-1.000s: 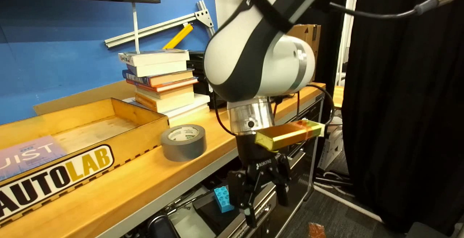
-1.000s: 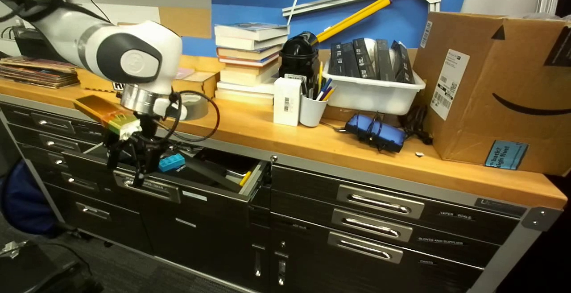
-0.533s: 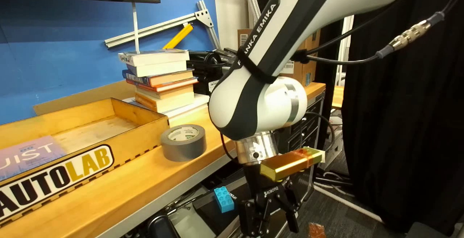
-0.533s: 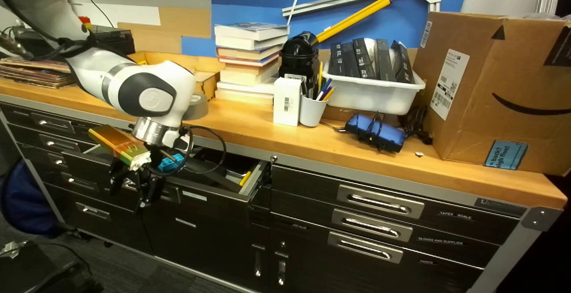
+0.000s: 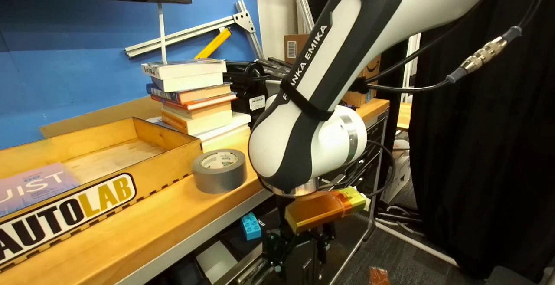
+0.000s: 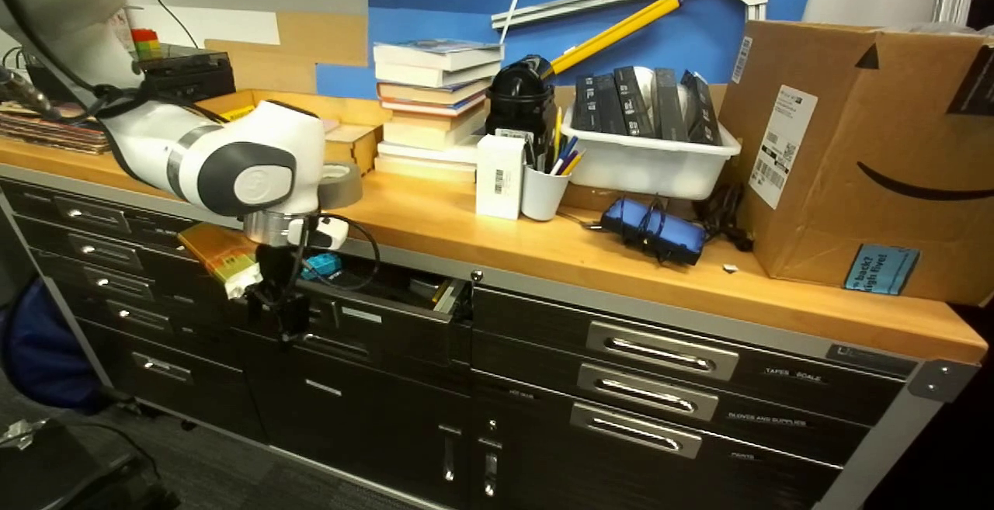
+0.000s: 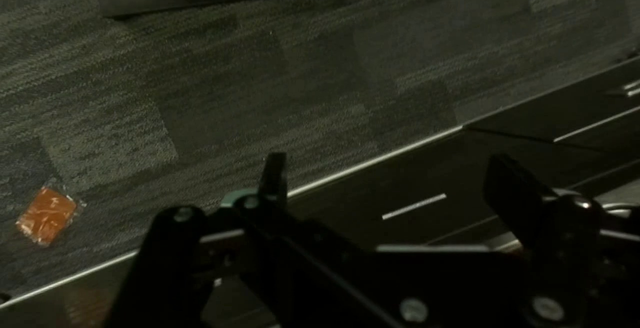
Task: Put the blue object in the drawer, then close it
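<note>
The blue object, a small cyan block with a bumpy top, lies inside the drawer on dark contents; it also shows in an exterior view, partly behind the arm's cable. The drawer is partly open under the bench top, with a dark front and grey metal sides; it also shows in an exterior view. My gripper is in front of the drawer front, pointing down; I cannot tell whether it touches. In the wrist view my gripper has its fingers wide apart and nothing between them.
A grey tape roll and a wooden tray stand on the bench top above the drawer. A book stack is behind. A gold box is fixed on the wrist. An orange packet lies on the floor.
My gripper first went down outside the drawer front, then moved toward the bench. The drawer has slid partly inward, carrying the blue object with it. The gripper has stayed open.
</note>
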